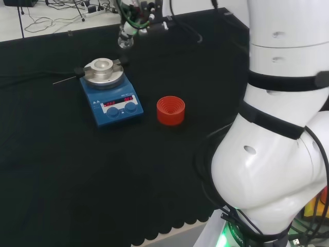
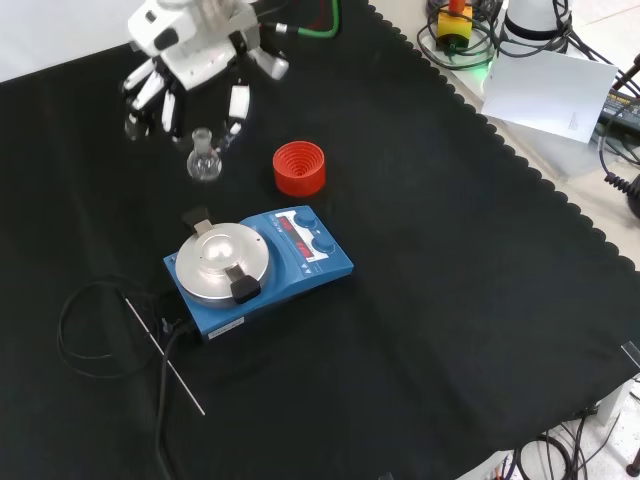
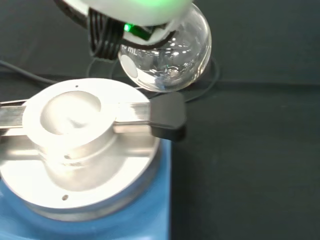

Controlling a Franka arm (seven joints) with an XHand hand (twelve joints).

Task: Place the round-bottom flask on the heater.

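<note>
— Where is the round-bottom flask (image 2: 204, 160) sitting in relation to the heater (image 2: 258, 268)?

— In the front view it is hanging above the cloth just beyond the heater's far-left corner, neck upward, clear of the silver heating block (image 2: 221, 261). In the head view the flask (image 1: 125, 41) is showing behind the heater (image 1: 110, 99), a little to the right of its round block. The wrist view is showing the glass bulb (image 3: 167, 52) close beside the block's bowl-shaped recess (image 3: 70, 114), near the black clamp knob (image 3: 168, 116) on the bar crossing the block.

— And the hand (image 2: 190, 60)?

— It is reaching down over the flask in the front view, with its fingers (image 2: 238, 105) curling around the flask's neck and gripping it.

— Anything else lying near the heater?

— A red ribbed ring stand (image 2: 299, 168) is standing on the black cloth (image 2: 450, 280) just beyond the heater's control panel in the front view, to the right of the flask. A black cable (image 2: 85, 330) is looping away from the heater's left side.
</note>
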